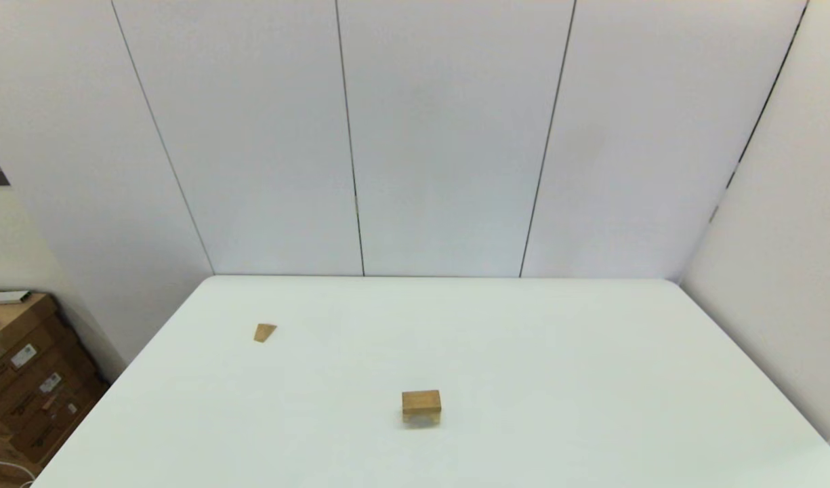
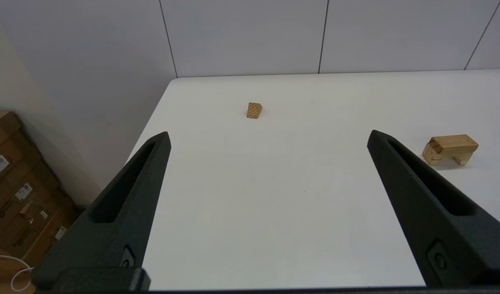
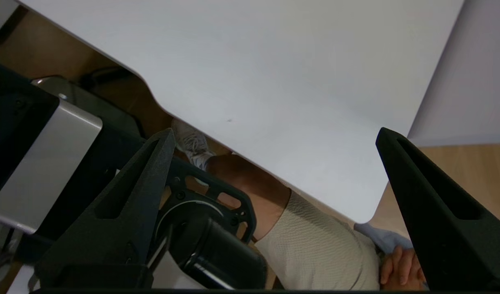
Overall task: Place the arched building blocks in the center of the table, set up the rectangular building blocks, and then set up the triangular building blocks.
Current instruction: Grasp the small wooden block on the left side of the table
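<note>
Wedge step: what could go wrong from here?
1. The wedge lies far out near the table's left edge; a clumsy grasp could knock it off.
2. The slab already rests on the arch, a small stack; a heavy touchdown may topple it.
3. The left gripper is open and aimed past both, so it needs a long reach.

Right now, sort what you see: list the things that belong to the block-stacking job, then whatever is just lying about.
Job:
- arched block, middle of the table
- rectangular slab, lying on the arch
- triangular wedge, far left
- left gripper, open, empty

Lying about:
- cardboard boxes on the floor, left
- right gripper, open, moving near the table's edge
</note>
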### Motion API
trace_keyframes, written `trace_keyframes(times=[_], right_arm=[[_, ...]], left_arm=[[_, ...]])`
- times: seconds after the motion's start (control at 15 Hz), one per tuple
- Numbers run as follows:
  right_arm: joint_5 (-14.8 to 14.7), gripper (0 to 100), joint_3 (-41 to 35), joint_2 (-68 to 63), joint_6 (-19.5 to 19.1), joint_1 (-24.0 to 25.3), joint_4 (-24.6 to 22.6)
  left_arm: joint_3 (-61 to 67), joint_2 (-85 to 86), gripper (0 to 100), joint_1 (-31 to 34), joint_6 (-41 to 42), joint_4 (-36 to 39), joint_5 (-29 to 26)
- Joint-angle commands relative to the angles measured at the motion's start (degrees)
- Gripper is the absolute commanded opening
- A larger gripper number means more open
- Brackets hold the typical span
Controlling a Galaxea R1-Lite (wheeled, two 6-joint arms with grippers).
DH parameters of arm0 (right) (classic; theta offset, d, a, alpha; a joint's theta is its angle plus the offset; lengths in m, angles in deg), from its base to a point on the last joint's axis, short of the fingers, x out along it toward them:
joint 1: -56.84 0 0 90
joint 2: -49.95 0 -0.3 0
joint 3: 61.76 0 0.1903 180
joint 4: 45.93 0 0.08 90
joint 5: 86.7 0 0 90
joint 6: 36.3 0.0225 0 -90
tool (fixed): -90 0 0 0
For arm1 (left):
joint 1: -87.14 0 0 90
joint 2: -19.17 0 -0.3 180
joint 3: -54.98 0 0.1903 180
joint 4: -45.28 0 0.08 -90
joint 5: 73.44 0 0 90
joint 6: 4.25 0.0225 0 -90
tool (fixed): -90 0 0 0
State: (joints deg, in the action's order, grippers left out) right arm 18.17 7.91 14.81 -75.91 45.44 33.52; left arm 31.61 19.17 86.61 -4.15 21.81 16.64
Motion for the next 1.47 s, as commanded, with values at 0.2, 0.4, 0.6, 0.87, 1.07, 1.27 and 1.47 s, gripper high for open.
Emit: trace_keyframes(times=[0.2,0.4,0.6,0.87,1.07,1.27,1.47], right_arm=[[-0.5,100,-7.5,10.6,-0.5,3.0,-0.9],[-0.5,100,-14.8,15.2,-0.4,3.9,-5.3],[-0.7,100,-18.9,17.6,0.5,5.3,-5.3],[-0.6,100,-24.9,19.0,1.8,6.4,-9.8],[-0.7,100,-26.6,19.0,4.1,6.5,-13.8],[-0.7,100,-27.1,19.0,5.9,6.5,-14.3],[-0.1,100,-27.2,18.9,11.5,6.4,-20.0]], left_arm=[[0.0,-0.1,100,0.0,0.0,0.0,0.0],[0.0,-0.1,100,0.0,0.0,0.0,0.0],[0.0,-0.1,100,0.0,0.0,0.0,0.0],[0.0,-0.1,100,0.0,0.0,0.0,0.0],[0.0,-0.1,100,0.0,0.0,0.0,0.0],[0.0,-0.1,100,0.0,0.0,0.0,0.0],[0.0,-0.1,100,0.0,0.0,0.0,0.0]])
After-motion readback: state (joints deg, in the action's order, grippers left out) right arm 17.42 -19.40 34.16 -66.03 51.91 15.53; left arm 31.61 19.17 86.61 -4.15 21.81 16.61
